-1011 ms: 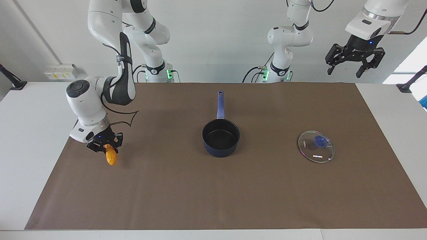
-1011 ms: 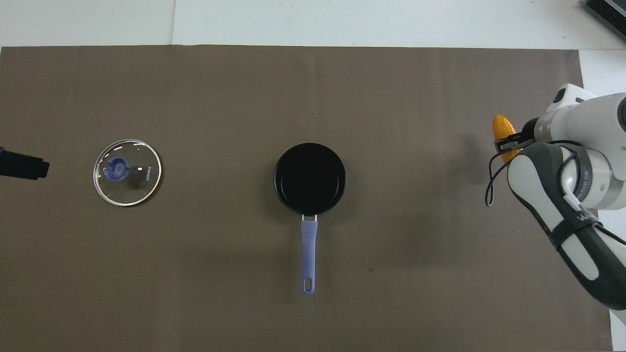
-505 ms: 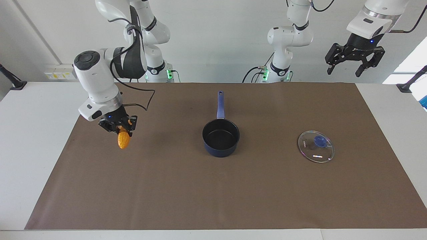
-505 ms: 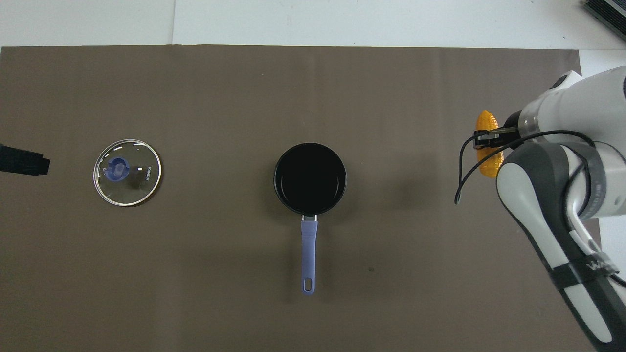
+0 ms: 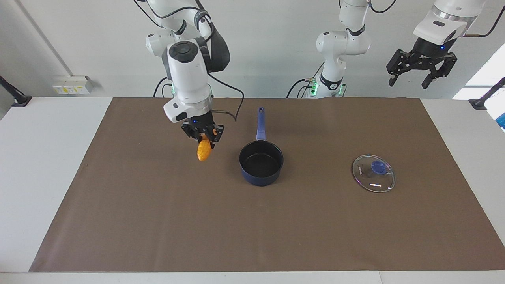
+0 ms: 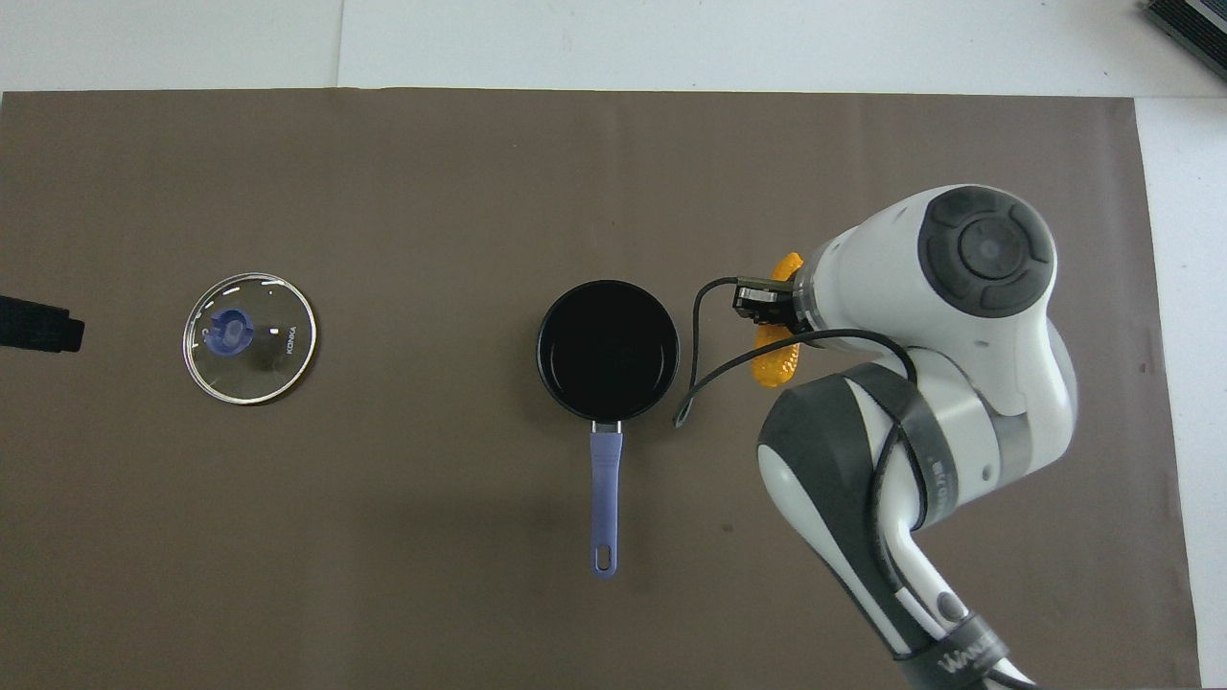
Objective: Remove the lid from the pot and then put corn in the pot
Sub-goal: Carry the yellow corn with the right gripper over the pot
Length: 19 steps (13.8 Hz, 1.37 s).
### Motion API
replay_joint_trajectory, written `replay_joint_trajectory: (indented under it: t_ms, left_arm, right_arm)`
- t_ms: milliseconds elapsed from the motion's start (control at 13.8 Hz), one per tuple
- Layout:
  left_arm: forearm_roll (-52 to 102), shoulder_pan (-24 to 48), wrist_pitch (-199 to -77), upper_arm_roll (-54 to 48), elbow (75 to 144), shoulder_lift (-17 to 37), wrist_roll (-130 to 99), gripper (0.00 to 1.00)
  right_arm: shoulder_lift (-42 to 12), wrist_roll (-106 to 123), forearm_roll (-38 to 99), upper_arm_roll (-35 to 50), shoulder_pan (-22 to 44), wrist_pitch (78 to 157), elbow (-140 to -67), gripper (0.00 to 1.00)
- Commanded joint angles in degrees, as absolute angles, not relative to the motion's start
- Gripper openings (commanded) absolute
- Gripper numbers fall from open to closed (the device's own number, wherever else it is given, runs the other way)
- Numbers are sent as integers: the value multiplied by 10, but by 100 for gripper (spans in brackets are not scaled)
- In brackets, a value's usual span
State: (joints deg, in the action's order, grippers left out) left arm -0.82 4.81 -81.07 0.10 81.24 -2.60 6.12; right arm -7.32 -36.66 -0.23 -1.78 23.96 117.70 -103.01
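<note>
The dark blue pot [image 5: 261, 164] [image 6: 608, 350] stands uncovered in the middle of the brown mat, its lighter-blue handle [image 5: 260, 124] pointing toward the robots. The glass lid [image 5: 373, 173] [image 6: 249, 337] with its blue knob lies flat on the mat toward the left arm's end. My right gripper [image 5: 203, 137] hangs in the air over the mat beside the pot, shut on the middle of the orange-yellow corn [image 5: 203, 150] [image 6: 777, 356], which lies level. My left gripper [image 5: 421, 69] waits open, raised high over the left arm's end of the table.
The brown mat [image 5: 252, 221] covers most of the white table [image 5: 39, 157]. A cable loops from the right wrist toward the pot handle. A dark object [image 6: 1189, 29] lies at the table corner farthest from the robots, at the right arm's end.
The right arm has lifted the corn off the mat and carried it from the right arm's end toward the pot. The left gripper has barely moved.
</note>
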Motion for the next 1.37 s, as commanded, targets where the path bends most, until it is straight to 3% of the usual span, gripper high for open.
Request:
replay_joint_trajectory:
  t_ms: [0, 289, 722, 1300]
  left_arm:
    - [-3, 44, -800, 1, 820, -37, 54, 100]
    - [-4, 44, -782, 1, 820, -40, 51, 100]
    - [-7, 44, -783, -1, 819, -40, 54, 100]
    - [-7, 44, -783, -1, 819, -40, 54, 100]
  right_arm:
    - [-88, -456, 9, -18, 281, 1250, -1038, 0]
    - [-126, -476, 7, -18, 317, 1293, -1037, 0]
    - [-192, -306, 2, -11, 352, 1374, -1037, 0]
    - [-226, -254, 7, -11, 347, 1396, -1034, 0]
